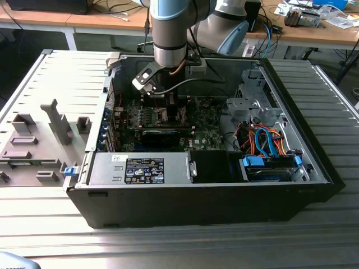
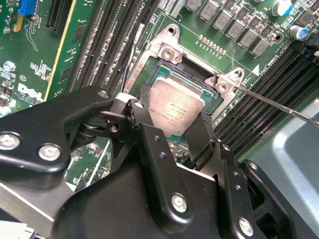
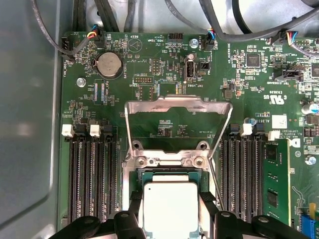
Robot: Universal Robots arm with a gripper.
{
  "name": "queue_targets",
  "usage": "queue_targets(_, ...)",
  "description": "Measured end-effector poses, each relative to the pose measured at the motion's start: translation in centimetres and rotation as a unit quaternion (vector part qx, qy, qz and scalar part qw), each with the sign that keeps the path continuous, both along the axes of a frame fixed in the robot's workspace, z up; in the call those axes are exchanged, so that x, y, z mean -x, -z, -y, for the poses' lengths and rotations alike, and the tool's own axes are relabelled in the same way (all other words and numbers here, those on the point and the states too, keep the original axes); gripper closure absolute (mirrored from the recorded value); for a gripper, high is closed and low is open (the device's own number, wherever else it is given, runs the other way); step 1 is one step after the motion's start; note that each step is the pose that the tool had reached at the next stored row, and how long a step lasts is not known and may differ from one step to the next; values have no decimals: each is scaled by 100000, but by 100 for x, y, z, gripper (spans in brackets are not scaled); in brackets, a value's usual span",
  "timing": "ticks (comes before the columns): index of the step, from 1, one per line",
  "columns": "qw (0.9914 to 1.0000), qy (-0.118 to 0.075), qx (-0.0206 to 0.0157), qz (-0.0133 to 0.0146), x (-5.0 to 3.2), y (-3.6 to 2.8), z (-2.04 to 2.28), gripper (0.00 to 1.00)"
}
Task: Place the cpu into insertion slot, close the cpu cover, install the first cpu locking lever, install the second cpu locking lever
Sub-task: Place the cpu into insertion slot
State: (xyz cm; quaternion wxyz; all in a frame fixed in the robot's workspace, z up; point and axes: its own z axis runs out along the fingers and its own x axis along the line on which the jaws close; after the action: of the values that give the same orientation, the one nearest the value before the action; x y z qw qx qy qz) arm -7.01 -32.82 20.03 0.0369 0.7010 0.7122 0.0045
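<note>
My gripper hangs low over the green motherboard, inside the open computer case. Its two black fingers press against opposite edges of the cpu, a silver-topped square chip. The cpu lies level in or just above the insertion slot; I cannot tell whether it is seated. The cpu cover stands swung open on the far side of the slot. Two thin wire locking levers are raised off the slot's sides. In the exterior view the gripper reaches down below the arm's wrist.
Black memory slots run along both sides of the socket. Cables cross above the board. The case holds a power supply in front and a drive cage with orange and blue wires. A grey fixture tray lies beside the case.
</note>
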Motion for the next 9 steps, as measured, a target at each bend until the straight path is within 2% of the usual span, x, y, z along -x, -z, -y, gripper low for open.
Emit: queue_targets(9,100000,3,-10,9,-5,16,0,47)
